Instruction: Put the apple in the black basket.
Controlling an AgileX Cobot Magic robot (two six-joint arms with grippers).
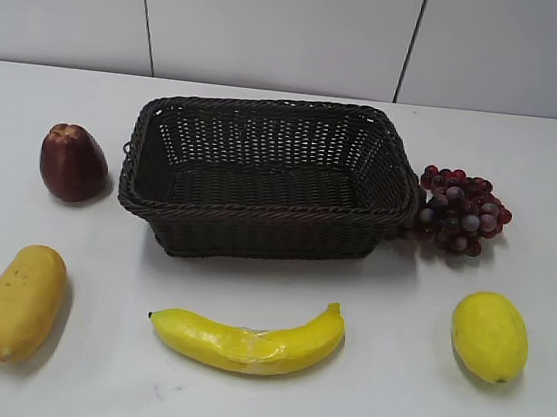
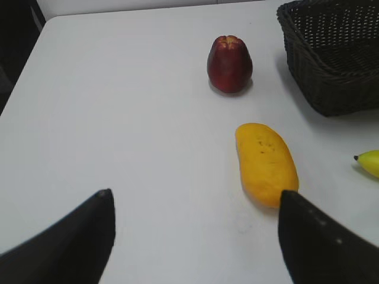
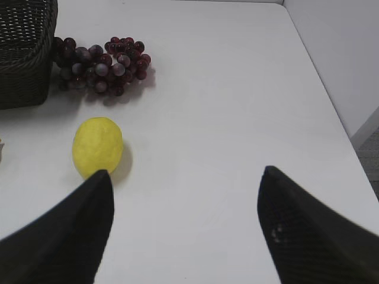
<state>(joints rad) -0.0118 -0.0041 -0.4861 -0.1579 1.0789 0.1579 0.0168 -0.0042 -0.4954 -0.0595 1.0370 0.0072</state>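
Note:
The dark red apple (image 1: 72, 162) stands on the white table left of the black basket (image 1: 261, 229); it also shows in the left wrist view (image 2: 230, 64), far ahead of my left gripper (image 2: 194, 198). The black basket is empty and shows at the top right of the left wrist view (image 2: 331, 59) and the top left of the right wrist view (image 3: 23, 53). My left gripper is open and empty above bare table. My right gripper (image 3: 185, 177) is open and empty. Neither gripper shows in the exterior view.
A yellow mango (image 1: 21, 302) (image 2: 265, 163) lies at the front left, near my left gripper's right finger. A banana (image 1: 248, 341) lies in front of the basket. A lemon (image 1: 489, 336) (image 3: 98, 146) and purple grapes (image 1: 459, 211) (image 3: 100, 65) are on the right.

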